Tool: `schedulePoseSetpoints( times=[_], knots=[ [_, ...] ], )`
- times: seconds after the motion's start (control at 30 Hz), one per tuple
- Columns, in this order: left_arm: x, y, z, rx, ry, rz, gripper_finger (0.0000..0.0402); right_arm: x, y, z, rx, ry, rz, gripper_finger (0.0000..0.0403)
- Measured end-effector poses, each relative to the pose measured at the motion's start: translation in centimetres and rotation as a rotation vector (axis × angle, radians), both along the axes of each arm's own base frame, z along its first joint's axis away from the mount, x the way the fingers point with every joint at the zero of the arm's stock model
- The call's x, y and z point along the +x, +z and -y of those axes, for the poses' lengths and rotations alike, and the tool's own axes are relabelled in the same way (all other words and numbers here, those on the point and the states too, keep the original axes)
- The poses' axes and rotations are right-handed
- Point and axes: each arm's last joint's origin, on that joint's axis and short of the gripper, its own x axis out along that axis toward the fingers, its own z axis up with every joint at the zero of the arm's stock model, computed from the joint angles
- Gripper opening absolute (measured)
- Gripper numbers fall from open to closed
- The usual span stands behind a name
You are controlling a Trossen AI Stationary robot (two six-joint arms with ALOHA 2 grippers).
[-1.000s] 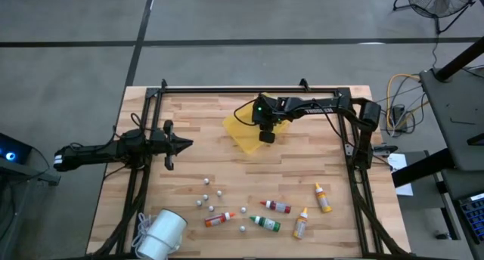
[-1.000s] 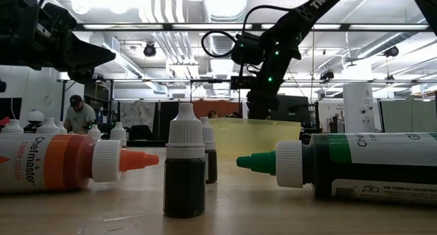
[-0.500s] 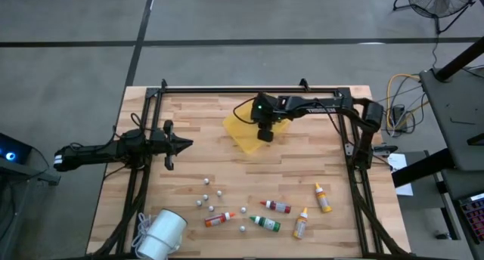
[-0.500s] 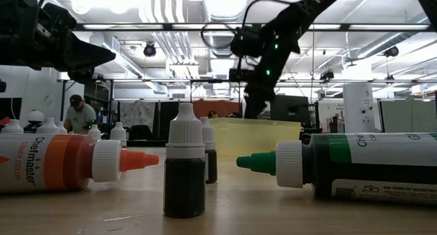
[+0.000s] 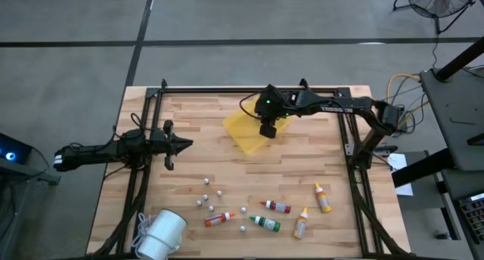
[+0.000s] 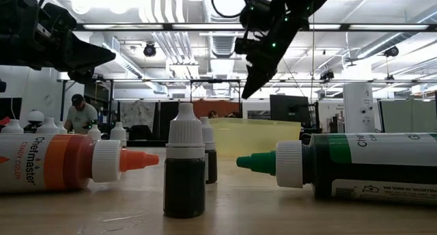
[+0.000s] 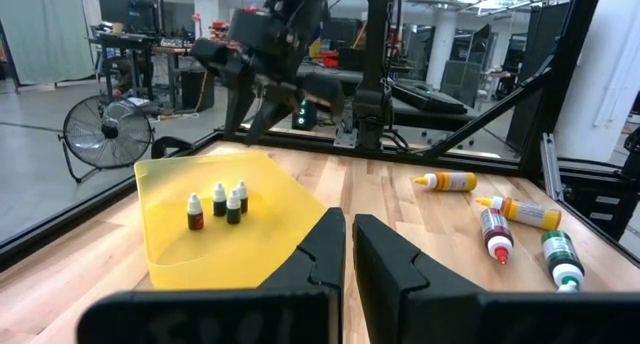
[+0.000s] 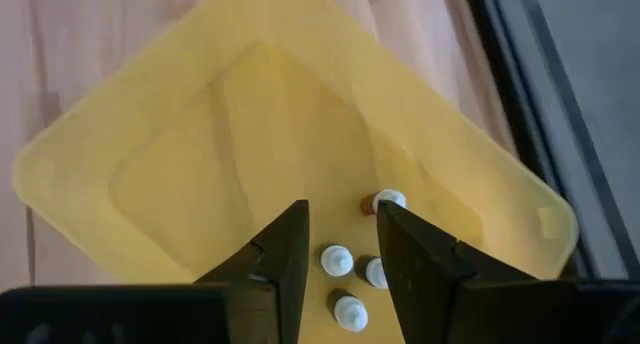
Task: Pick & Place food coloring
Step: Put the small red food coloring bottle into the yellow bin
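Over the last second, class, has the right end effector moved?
Yes. The right end effector has risen, standing clearly higher above the yellow tray in the low view.

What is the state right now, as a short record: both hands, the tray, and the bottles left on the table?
right hand: open, empty, above the tray
left hand: shut, empty, idle at the table's left side
tray: yellow, holds four upright white-capped small bottles
food coloring: five bottles lying on the table, well apart from the tray
small upright bottles: scattered next to the food coloring
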Motion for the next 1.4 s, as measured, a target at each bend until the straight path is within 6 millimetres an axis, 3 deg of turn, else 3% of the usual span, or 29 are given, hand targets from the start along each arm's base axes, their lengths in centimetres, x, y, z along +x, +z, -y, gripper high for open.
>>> schedulePoseSetpoints(
  times=[0.2,0.4,1.0,1.4],
  knots=[
    [0.0,0.0,0.0,0.0,0.0,0.0,0.0,-1.0,2.2,-1.3,-0.001,0.009,0.045,0.0119],
    [0.0,0.0,0.0,0.0,0.0,0.0,0.0,-1.7,4.0,-4.0,0.055,0.064,0.086,0.0126],
    [0.0,0.0,0.0,0.0,-0.001,0.0,0.0,-2.0,3.9,-13.3,0.186,0.27,0.087,0.015],
    [0.0,0.0,0.0,0.0,-0.001,0.0,0.0,-2.3,3.8,-17.3,0.23,0.334,0.075,0.015]
  ],
)
